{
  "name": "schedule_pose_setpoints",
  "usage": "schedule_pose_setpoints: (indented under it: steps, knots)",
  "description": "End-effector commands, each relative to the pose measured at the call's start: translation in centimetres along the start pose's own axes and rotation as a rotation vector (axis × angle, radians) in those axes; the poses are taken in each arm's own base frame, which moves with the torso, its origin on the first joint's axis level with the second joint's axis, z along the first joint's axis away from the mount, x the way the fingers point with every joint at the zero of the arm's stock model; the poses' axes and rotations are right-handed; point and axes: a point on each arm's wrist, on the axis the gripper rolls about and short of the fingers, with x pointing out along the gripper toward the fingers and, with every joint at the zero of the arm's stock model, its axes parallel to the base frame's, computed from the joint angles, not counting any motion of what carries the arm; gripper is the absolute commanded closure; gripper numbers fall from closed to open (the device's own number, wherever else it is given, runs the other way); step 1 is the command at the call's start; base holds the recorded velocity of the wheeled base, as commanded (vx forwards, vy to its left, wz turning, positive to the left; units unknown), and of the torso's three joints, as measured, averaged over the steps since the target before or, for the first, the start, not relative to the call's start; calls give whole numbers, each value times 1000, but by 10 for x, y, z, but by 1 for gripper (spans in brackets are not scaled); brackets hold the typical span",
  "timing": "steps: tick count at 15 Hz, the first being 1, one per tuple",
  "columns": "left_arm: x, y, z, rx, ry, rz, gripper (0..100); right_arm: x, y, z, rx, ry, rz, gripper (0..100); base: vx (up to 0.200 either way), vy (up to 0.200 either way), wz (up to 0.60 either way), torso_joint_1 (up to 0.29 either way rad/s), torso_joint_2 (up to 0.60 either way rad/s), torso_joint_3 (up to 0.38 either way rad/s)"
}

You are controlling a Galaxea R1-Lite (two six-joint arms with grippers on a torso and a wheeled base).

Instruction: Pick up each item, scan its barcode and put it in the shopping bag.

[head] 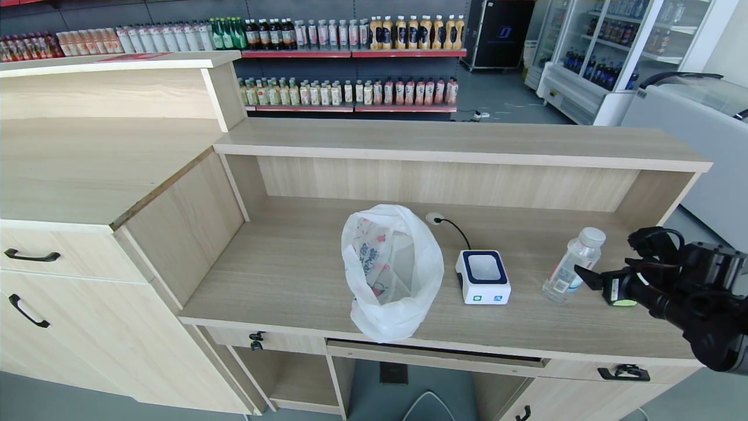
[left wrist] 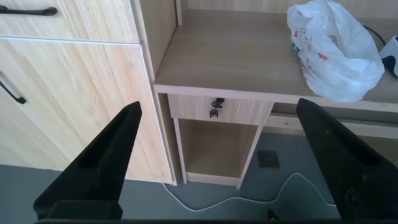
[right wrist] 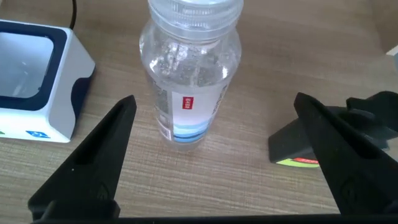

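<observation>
— Nearest is the right gripper [right wrist: 214, 107]. What is it doing?
— Its two black fingers [right wrist: 93, 168] are spread wide and it holds nothing. It hangs low over the counter [head: 280, 275].
— Where is the water bottle [right wrist: 189, 81]?
— Just in front of that gripper, standing up on the wood with its cap on. It lines up with the gap between the fingers, but nothing touches it.
— So which step is this?
— I think it is the start: getting ready to grab the bottle. It is not scanned or bagged yet.
— What comes next?
— My guess is the gripper must go forward till a finger is on each side of the bottle, then squeeze gently. A bump could tip it over.
— And the scanner [right wrist: 59, 115]?
— Near the bottle, off to the gripper's left. The barcode would have to face its window.
— And the shopping bag [head: 391, 269]?
— Farther left again, past the scanner. Its mouth is open. I can't tell if anything is inside.
— What about the left gripper [left wrist: 219, 109]?
— It hangs low, off the front of the counter, wide open with nothing in it. The bag is well ahead of it, up on the counter.
</observation>
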Motion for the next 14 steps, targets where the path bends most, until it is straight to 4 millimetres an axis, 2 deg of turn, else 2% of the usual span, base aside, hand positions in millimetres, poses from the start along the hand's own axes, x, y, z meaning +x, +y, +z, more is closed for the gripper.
schedule_pose_setpoints:
  steps: [1,4,12,14]
  knots:
    - [0,0,0,0,-1,0,0,7,10,-4,-4,7,33,0,0,0,0,0,0,0]
    - [0,0,0,0,-1,0,0,16,18,-7,-15,-9,53,0,0,0,0,0,0,0]
    - [0,0,0,0,-1,0,0,42,20,-9,-33,-44,58,0,0,0,0,0,0,0]
    - [0,0,0,0,-1,0,0,48,25,-12,-32,-43,77,0,0,0,0,0,0,0]
